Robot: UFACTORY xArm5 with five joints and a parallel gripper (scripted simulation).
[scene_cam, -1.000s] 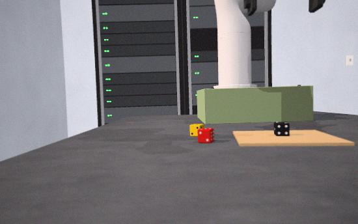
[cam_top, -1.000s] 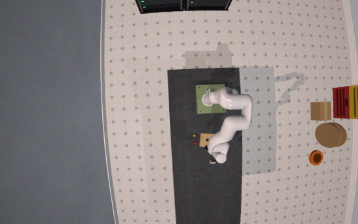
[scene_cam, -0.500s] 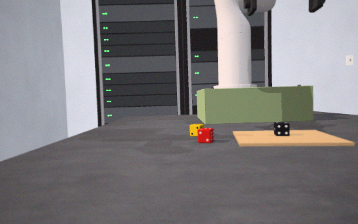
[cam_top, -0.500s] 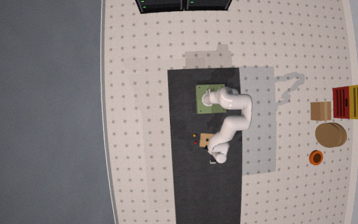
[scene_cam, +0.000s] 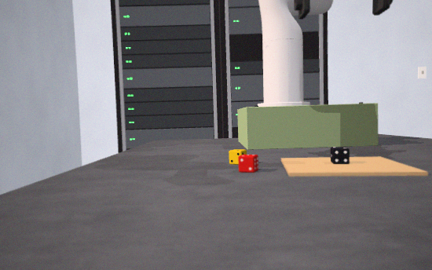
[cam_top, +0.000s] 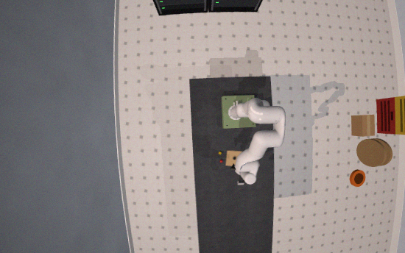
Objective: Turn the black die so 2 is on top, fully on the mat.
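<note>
The black die [scene_cam: 340, 155] lies flat on the tan mat [scene_cam: 353, 166], near its far side, with a face of four white pips toward the camera. Its top face does not show. In the overhead view the die shows as a small dark spot beside the arm, which covers part of the mat [cam_top: 232, 157]. My gripper [scene_cam: 341, 7] is open and empty, high above the die; only the two fingertips show at the top edge of the side view. The red die [scene_cam: 248, 163] and the yellow die [scene_cam: 236, 156] lie on the table left of the mat, and both also show in the overhead view: red [cam_top: 221, 161], yellow [cam_top: 219, 152].
The green base block [scene_cam: 309, 125] of the arm stands just behind the mat. Server racks [scene_cam: 169, 71] stand behind the table. On the floor to the right are a cardboard box [cam_top: 363, 125], a round tan drum [cam_top: 373, 152] and an orange pot [cam_top: 357, 178].
</note>
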